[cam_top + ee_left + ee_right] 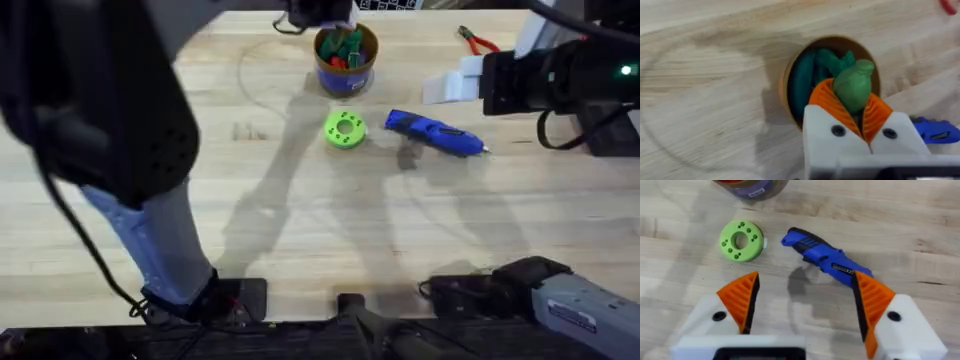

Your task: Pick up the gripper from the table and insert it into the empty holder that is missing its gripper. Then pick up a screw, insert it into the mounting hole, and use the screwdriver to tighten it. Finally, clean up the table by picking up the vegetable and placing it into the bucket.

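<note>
The vegetable (854,86) is clamped in the left pincer (856,111) directly above the bucket (790,75); the right pincer (805,302) is spread apart.

Below the left gripper's fingers (827,102), the bucket (785,90) mouth is crowded (green pieces inside); bare table (700,100) lies beside.
</note>
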Robot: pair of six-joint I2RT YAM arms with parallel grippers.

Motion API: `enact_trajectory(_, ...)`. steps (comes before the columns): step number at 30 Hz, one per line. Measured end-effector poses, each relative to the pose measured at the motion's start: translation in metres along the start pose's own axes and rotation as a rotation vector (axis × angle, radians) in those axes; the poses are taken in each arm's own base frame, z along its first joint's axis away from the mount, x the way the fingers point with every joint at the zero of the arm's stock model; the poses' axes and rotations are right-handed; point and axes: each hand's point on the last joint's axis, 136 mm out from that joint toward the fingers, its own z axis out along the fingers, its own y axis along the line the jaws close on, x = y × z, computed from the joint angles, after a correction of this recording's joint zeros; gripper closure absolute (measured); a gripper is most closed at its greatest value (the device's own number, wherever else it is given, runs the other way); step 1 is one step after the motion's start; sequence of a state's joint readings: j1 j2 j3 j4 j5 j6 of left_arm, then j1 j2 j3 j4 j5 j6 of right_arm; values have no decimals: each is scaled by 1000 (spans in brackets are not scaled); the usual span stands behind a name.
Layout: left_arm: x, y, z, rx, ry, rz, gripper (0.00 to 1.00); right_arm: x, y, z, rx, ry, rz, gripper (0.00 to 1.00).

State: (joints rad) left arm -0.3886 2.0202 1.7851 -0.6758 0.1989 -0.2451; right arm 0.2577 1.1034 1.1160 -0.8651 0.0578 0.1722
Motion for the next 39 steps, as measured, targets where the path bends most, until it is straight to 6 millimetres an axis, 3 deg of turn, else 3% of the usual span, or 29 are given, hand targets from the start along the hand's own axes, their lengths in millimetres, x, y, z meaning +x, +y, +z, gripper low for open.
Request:
enact_trajectory(5,18,-3,25,0,60,6,969,0,0,0,0,1,8,7)
enact_trajectory(10,19,-7,27,13,62,11,963,0,0,0,0,2,12,8)
enact_trajectory(15,18,-8,26,18,59,11,183,0,0,0,0,2,11,8)
enact_trajectory(16,17,-8,24,19,55,11,60,0,0,0,0,2,12,8)
enact_trajectory(17,15,-10,21,21,51,14,28,0,0,0,0,2,12,8)
enact_trajectory(21,3,-18,-12,26,7,34,15,1,0,0,0,2,12,9)
enact_trajectory(24,-2,-22,-58,0,-23,66,14,1,0,0,0,2,12,8)
enact_trajectory(27,3,-23,-106,-44,-30,95,14,1,0,0,0,2,12,9)
enact_trajectory(30,17,-18,-141,-90,-1,110,14,1,0,0,1,2,12,8)
enact_trajectory(34,41,-9,-162,-134,72,110,16,1,0,0,1,2,12,8)
enact_trajectory(39,75,7,-165,-186,131,102,15,1,0,0,1,4,12,7)
